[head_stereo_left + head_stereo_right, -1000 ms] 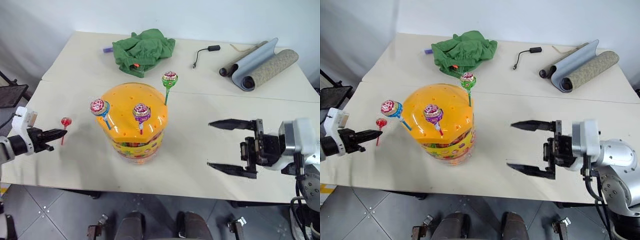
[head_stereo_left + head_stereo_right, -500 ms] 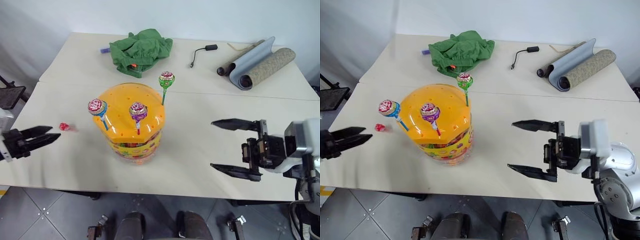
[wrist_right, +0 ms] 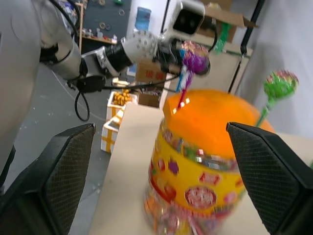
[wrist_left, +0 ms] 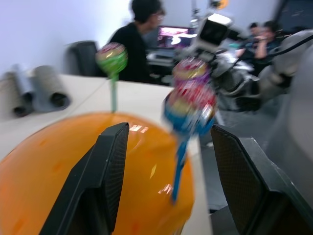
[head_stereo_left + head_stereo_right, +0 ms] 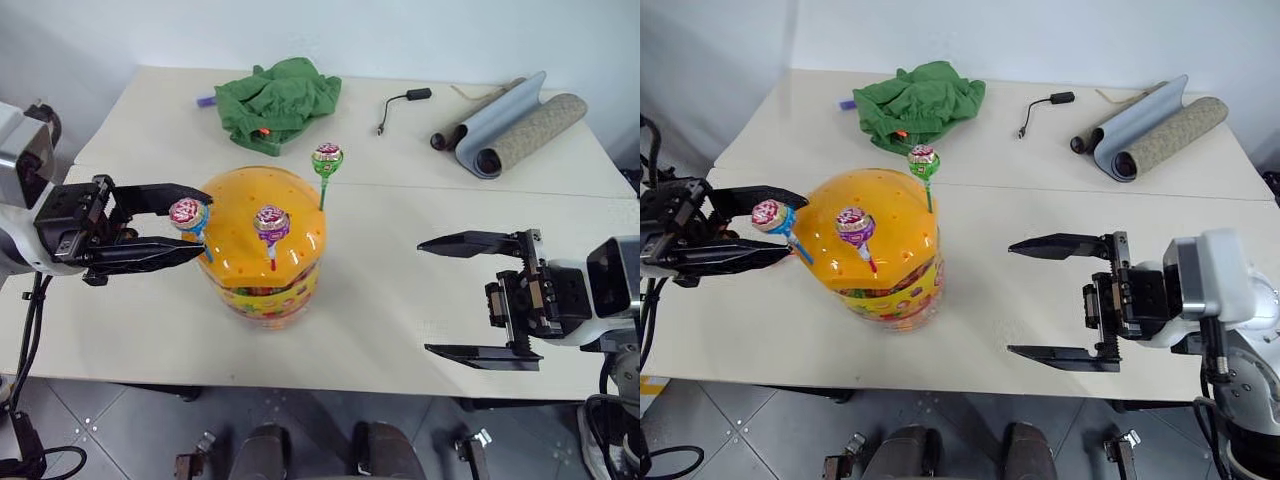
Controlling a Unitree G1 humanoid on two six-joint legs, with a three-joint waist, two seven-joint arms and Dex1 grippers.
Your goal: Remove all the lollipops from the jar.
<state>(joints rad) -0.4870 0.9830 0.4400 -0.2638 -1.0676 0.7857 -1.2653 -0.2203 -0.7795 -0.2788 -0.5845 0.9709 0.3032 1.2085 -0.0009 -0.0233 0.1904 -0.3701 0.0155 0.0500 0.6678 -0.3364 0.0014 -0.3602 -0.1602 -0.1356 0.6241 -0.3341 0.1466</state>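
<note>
Lollipops on the domed lid

Jar [image 5: 262, 250] stands near the table's [image 5: 400, 250] middle: a round clear plastic tub under a glossy, hole-dotted orange dome. I see three lollipops planted in it, swirl-wrapped balls on thin sticks: blue [image 5: 187, 213], purple [image 5: 270, 222], green [image 5: 326, 159]. My left gripper [image 5: 190, 222] has its black tapered fingers spread around the blue one, not touching. My right gripper [image 5: 450, 298] hangs wide open, well right of the jar. Crumpled green cloth [image 5: 278, 98] lies far behind.
</note>
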